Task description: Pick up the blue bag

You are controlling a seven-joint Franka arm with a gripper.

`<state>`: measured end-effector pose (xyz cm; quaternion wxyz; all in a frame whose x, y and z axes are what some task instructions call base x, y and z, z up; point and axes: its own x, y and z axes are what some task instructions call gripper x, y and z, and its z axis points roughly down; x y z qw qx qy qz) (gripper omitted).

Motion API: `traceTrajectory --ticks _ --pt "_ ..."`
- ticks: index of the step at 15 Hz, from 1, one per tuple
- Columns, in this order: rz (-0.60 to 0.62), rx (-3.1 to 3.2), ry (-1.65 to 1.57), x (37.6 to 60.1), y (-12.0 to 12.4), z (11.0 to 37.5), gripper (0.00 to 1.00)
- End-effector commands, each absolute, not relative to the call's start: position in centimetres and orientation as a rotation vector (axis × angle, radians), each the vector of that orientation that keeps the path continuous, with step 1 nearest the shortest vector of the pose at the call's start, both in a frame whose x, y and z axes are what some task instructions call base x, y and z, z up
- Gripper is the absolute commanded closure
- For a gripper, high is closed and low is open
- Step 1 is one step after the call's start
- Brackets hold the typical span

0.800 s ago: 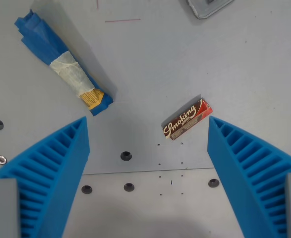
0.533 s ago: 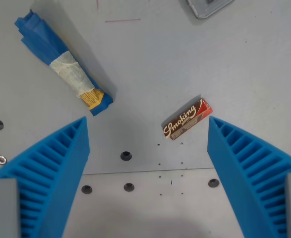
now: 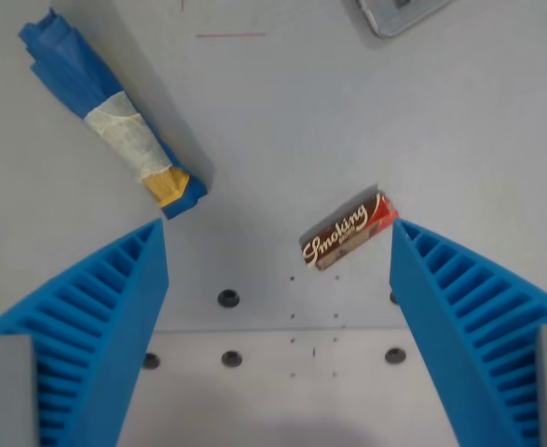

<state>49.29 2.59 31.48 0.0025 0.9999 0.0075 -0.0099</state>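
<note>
The blue bag (image 3: 111, 125) lies diagonally at the wrist view's upper left; the gripper (image 3: 278, 307) hangs spread wide, holding nothing.

The small brown-red packet (image 3: 348, 233) reads "Smoking".

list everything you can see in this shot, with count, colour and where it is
blue bag: 1, blue with a pale band and a yellow patch, rolled up, lying diagonally at upper left of the wrist view
Smoking packet: 1, brown and red with white lettering, right of centre, close to the right finger's tip
grey object: 1, grey, cut off by the top edge, kind unclear
table: 1, grey, with dark bolt holes along the lower part
pink line: 1, thin mark on the table near the top
gripper: 1, two blue ribbed fingers, open, holding nothing
</note>
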Motion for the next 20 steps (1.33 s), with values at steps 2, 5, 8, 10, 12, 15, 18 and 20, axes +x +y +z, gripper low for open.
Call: traceTrajectory --ticks 2,5,8,10,12,15,18,20 --pt "0.139 3.121 0.34 48.9 1.9 29.5 0.0" --pt "0.171 3.101 0.459 48.8 1.5 28.0 0.0" --pt "0.195 3.08 0.558 48.6 1.2 26.4 0.0" --pt "0.194 3.071 0.603 48.6 0.9 25.4 0.0" --pt "0.188 3.065 0.631 48.5 0.8 24.4 0.0" --pt "0.187 3.064 0.645 48.4 0.5 22.9 0.0" --pt "0.18 3.073 0.615 48.3 0.4 21.3 0.0" --pt "0.178 3.08 0.581 48.2 0.3 20.3 0.0"
